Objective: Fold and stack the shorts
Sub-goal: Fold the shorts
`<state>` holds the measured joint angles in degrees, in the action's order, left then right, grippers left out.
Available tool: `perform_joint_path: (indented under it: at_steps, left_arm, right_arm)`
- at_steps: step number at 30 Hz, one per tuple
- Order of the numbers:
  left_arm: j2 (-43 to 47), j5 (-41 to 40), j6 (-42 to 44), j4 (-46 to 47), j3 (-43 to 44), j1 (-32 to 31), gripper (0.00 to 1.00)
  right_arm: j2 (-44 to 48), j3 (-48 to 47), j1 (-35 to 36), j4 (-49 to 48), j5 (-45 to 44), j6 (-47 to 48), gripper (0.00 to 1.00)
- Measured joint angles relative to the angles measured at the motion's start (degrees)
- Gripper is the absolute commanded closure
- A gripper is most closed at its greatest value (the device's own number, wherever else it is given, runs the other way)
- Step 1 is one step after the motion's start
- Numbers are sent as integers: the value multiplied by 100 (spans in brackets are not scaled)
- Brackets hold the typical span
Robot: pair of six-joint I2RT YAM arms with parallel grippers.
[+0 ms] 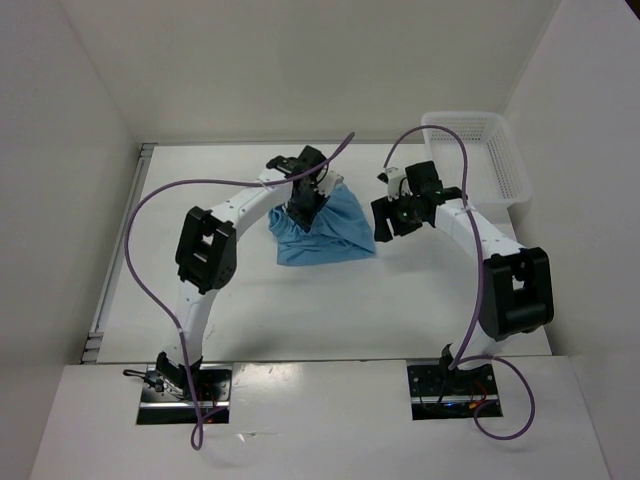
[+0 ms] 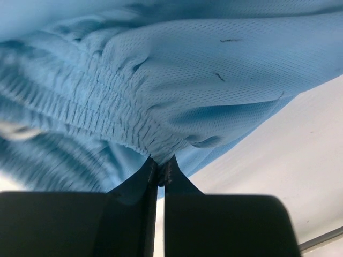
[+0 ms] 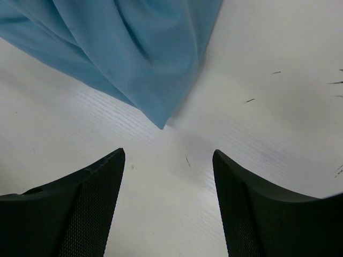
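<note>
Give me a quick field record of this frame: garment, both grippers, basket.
shorts: light blue, bunched on the table, not folded flat
left gripper: shut on the elastic waistband of the shorts
right gripper: open, holding nothing, above bare table just short of a corner of the shorts
basket: white mesh, far right of the table, apart from the shorts
task state: no neat fold visible yet
</note>
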<state>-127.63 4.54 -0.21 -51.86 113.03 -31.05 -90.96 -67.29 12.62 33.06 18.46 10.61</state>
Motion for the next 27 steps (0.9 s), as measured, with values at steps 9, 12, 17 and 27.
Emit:
perform_joint_path:
  at_steps: [9, 12, 17, 27]
  left_arm:
    - [1309, -308, 0, -487, 0, 157, 100]
    - [1818, -354, 0, -466, -787, 155, 100]
    - [1891, -553, 2, -313, -2323, 186, 100]
    - [1596, -761, 7, 149, -2981, 476, 80]
  right_arm:
    - [-144, 79, 66, -101, 17, 127, 28]
    - [-144, 118, 138, -157, 17, 151, 28]
    - [-144, 136, 289, -240, 20, 234, 28]
    - [-149, 166, 560, -269, 22, 345, 27]
